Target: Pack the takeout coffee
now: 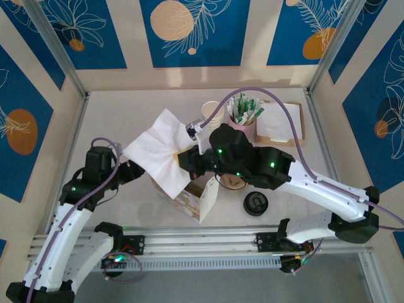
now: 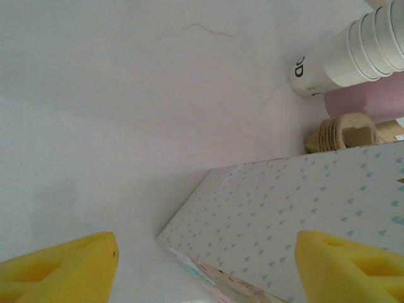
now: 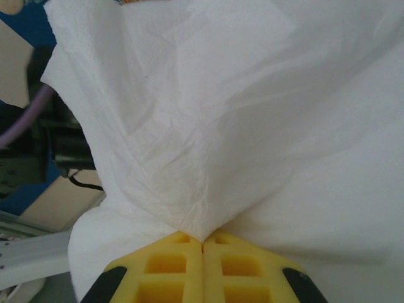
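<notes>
Firmly, our right gripper point(image 3: 203, 243) pinches a white paper napkin point(image 3: 208, 126) over the heart-printed box point(image 2: 284, 208); our left gripper point(image 2: 205, 271) gapes wide, holding nothing, beside it. We see the takeout coffee point(image 1: 255, 203) right of the box, black lid up, on the table point(image 1: 126, 113).

Looked like a lab robot test cell, not a real café: alu frame posts point(image 1: 60, 53), printed blue wall panels point(image 1: 189, 31) as backdrop, white tabletop point(image 1: 113, 117), metal mounting rail point(image 1: 202, 243) at near edge. Café props were staged: cup stack point(image 1: 213, 113), pink sachet holder point(image 1: 247, 128), napkin point(image 1: 158, 151).
</notes>
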